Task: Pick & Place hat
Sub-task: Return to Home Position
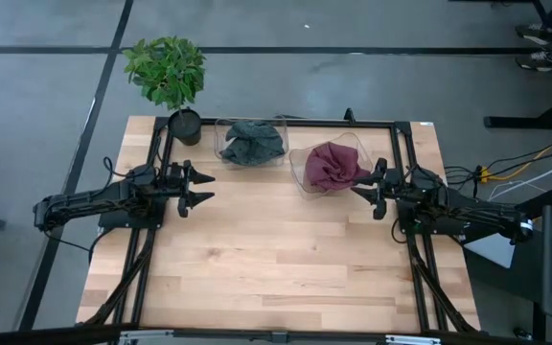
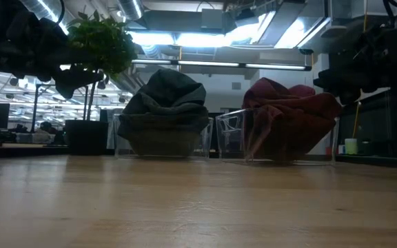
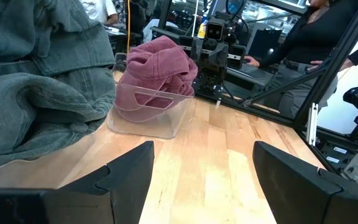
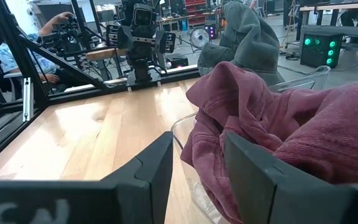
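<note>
A maroon hat (image 1: pixel 330 165) lies crumpled in a clear plastic bin (image 1: pixel 300 180) at the table's far middle, and bulges over the rim (image 4: pixel 272 124). A grey-green hat (image 1: pixel 252 141) fills a second clear bin (image 1: pixel 223 144) to its left. My right gripper (image 1: pixel 355 186) is open, level at the maroon bin's right side. Its fingers (image 4: pixel 154 168) stand either side of the maroon hat's near edge. My left gripper (image 1: pixel 209 188) is open over bare wood left of the bins, facing them (image 3: pixel 204 168).
A potted plant (image 1: pixel 168 72) stands at the far left corner beside the grey-green hat's bin. A black frame rail (image 1: pixel 286 123) runs along the far edge behind the bins. Bare wood (image 1: pixel 276 259) spreads across the near half. People sit beyond the table (image 3: pixel 303 37).
</note>
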Robot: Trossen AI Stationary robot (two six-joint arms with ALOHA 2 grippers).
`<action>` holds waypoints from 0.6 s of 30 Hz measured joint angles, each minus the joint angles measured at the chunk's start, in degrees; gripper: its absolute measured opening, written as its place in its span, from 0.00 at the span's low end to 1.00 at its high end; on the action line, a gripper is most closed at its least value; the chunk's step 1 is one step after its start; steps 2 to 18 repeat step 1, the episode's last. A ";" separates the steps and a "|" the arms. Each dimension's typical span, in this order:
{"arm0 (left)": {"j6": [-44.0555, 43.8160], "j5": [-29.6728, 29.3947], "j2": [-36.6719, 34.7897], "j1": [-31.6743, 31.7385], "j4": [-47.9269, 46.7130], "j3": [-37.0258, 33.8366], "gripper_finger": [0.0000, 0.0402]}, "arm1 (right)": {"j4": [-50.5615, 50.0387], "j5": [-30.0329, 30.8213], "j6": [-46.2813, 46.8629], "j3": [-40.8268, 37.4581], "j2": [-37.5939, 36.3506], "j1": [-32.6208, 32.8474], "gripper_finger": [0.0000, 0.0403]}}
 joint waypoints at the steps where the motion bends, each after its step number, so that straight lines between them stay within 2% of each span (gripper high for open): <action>1: 0.00 0.00 0.00 0.00 0.00 0.00 0.66 | 0.00 0.00 0.09 0.00 -0.01 0.02 0.35; 18: 0.00 0.00 0.00 0.00 0.00 0.00 0.66 | 0.00 0.00 0.09 0.00 -0.01 0.02 0.35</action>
